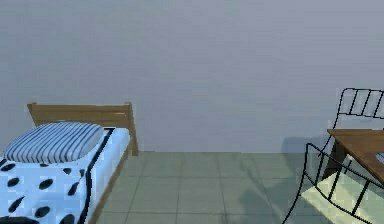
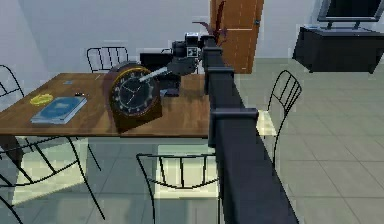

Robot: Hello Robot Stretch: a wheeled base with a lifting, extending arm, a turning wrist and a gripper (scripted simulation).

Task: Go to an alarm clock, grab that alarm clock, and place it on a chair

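The alarm clock (image 2: 135,95), round and dark-faced in a brown wooden case, stands out large over the wooden table (image 2: 90,125) in the arm side view. My arm (image 2: 235,130) reaches out across the table. The gripper (image 2: 160,75) is at the clock's upper right, with a thin finger (image 2: 152,74) against its rim. The clock's base sits low against the tabletop, so I cannot tell whether the gripper holds it. Black wire chairs with pale seats ring the table: one in front (image 2: 180,170), one behind (image 2: 107,58) and one on the right (image 2: 282,98).
A blue book (image 2: 60,108) and a yellow thing (image 2: 41,99) lie on the table's left part. Behind are an orange door (image 2: 238,30) and a dark TV stand (image 2: 340,45). Ahead stands a bed (image 1: 60,165) with a striped pillow; a table corner (image 1: 362,150) and a wire chair (image 1: 330,185) are at the right.
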